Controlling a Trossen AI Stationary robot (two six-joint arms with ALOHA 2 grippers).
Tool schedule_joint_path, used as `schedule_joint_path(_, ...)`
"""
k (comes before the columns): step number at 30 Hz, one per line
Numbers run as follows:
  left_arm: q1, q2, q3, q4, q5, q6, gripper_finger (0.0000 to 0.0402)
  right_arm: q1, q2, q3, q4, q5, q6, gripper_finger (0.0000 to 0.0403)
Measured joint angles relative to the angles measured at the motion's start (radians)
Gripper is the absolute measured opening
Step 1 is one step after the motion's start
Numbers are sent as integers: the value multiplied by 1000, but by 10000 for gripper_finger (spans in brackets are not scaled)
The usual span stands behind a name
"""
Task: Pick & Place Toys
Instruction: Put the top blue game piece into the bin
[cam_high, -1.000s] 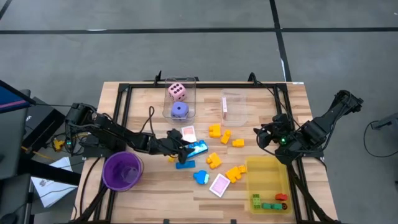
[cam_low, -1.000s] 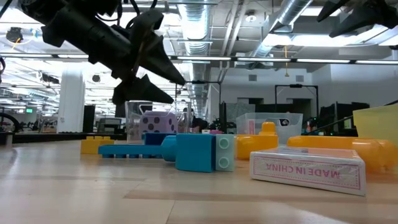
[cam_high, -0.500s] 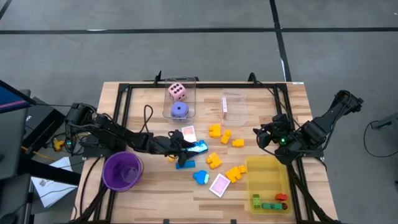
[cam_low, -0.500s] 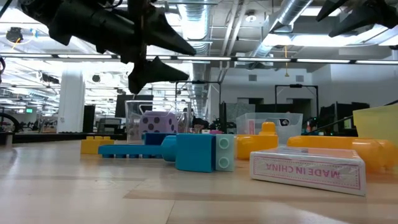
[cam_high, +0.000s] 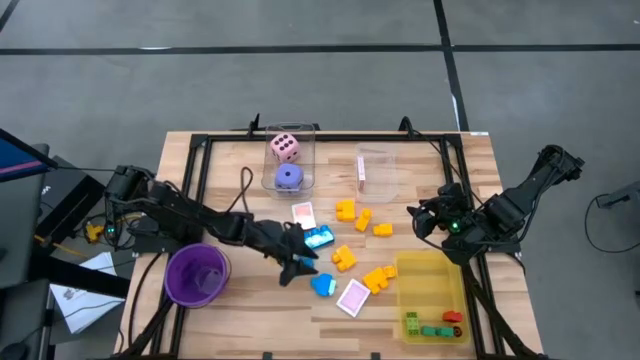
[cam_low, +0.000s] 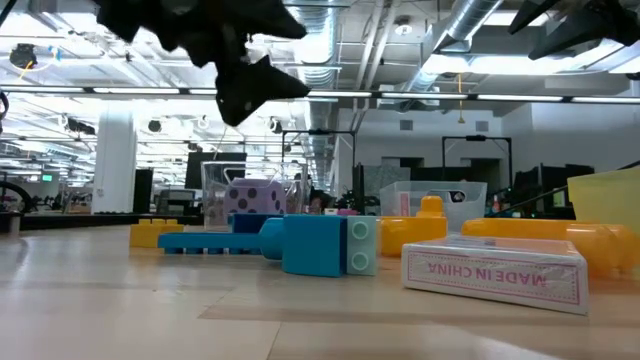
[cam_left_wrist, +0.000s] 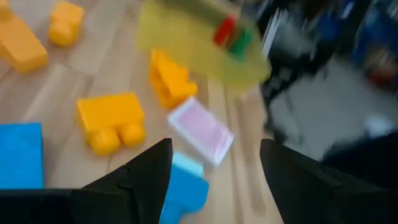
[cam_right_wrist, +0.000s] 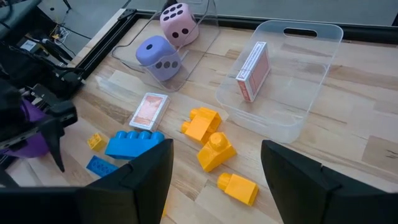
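Left claw (cam_high: 291, 268): fingers spread, empty, poised above blue plastic blocks (cam_high: 322, 285) mid-counter (cam_high: 240, 310), presumably lining up a pick. Right claw (cam_high: 418, 221): fingers apart, empty, parked beside yellow tray (cam_high: 430, 268). Remaining toys: studded orange blocks (cam_high: 379, 277), flat glossy card pack (cam_high: 354, 297), loose nearby.

Left wrist view is a blur past the yellow tray (cam_left_wrist: 193, 43), can't make out the room. From above, the left claw (cam_high: 291, 268) covers the flat blue piece. Tray bits are small toy blocks.
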Motion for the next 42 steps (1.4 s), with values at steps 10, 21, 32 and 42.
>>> schedule_joint_path(10, -29, 0, 126, -549, -62, 188, 241, 0, 0, 0, 0, 0, 0, 235)
schedule_joint_path(21, -23, 0, 126, -777, -205, 147, 241, 0, 0, -9, 7, 2, 1, 235)
schedule_joint_path(32, 32, 0, 126, -739, -222, 11, 241, 2, 0, -28, 53, -35, 8, 235)
schedule_joint_path(42, 37, 0, 126, -419, -223, 96, 241, -12, 0, -28, 57, -101, 1, 235)
